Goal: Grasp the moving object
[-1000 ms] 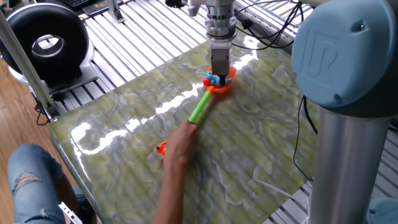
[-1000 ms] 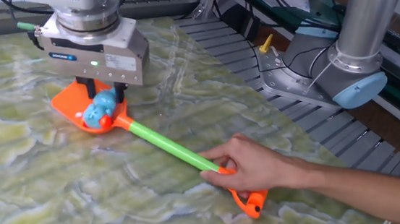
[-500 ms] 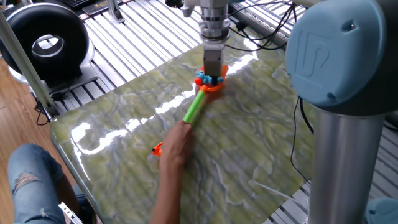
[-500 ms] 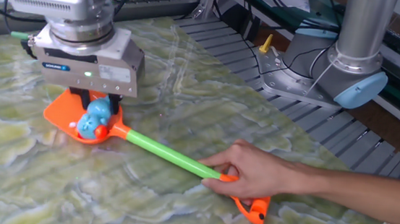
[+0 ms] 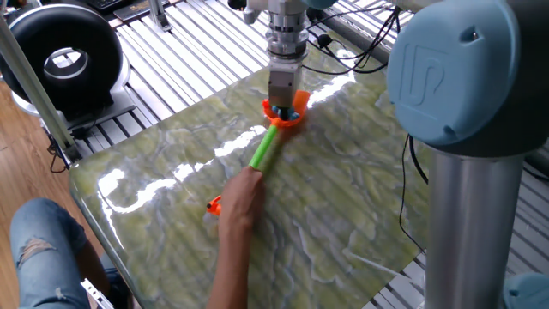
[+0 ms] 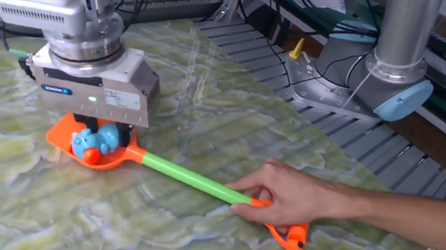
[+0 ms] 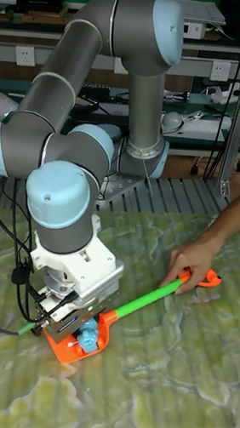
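The moving object, a small light-blue lumpy toy (image 6: pixel 94 140), lies in the head of an orange scoop (image 6: pixel 64 137) with a green handle (image 6: pixel 190 179). A person's hand (image 6: pixel 297 200) holds the far end of that handle. My gripper (image 6: pixel 105 129) hangs straight down over the scoop head, its dark fingers low on either side of the toy and closing on it. In the tall fixed view the toy (image 7: pixel 88 339) shows between the fingers of the gripper (image 7: pixel 83 332). In one fixed view the gripper (image 5: pixel 284 107) hides most of the toy.
The orange grip at the end of the scoop's handle shows over the marbled green table (image 6: pixel 210 91) by the person's hand. The forearm stretches in from the right. Slatted metal rails and cables border the table's far edges, and the arm's base column (image 6: pixel 404 44) stands behind.
The scoop with the toy has slid left across the table over the last second, and my gripper has followed it and come lower over the scoop head. The hand shifted along with the handle.
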Motion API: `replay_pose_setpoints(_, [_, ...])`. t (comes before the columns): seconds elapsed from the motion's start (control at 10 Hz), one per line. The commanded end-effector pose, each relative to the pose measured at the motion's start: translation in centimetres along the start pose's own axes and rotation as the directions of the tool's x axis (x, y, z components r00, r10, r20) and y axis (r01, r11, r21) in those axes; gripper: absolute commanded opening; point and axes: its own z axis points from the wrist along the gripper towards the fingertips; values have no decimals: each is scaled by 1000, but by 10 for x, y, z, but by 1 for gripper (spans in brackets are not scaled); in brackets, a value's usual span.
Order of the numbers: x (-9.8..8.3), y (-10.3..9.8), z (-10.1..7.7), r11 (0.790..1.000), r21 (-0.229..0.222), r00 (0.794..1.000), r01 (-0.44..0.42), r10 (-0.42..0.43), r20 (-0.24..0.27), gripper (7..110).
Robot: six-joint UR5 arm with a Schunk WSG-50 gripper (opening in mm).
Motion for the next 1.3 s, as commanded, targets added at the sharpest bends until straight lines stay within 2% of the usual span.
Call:
replay_pose_setpoints(0.0, [6,10,-29,996,14,995,-92,92,-43,7])
replay_pose_setpoints(0.1, [9,9,-44,995,12,993,-95,95,-68,7])
replay_pose_setpoints(0.2, [7,10,-57,996,-2,994,-87,87,-73,7])
replay_pose_setpoints(0.5, [13,7,-94,995,16,989,-99,100,-109,7])
replay_pose_setpoints(0.7, [10,-19,-112,995,69,992,-70,77,-96,7])
replay_pose_setpoints(0.9, [4,-49,-132,995,90,996,-40,46,-70,7])
replay_pose_setpoints(1.0, [2,-72,-141,990,136,998,-27,35,-54,7])
replay_pose_setpoints(1.1, [-1,-94,-149,983,181,999,-29,33,-21,7])
replay_pose_setpoints(1.2, [-5,-102,-154,984,170,999,-43,40,20,7])
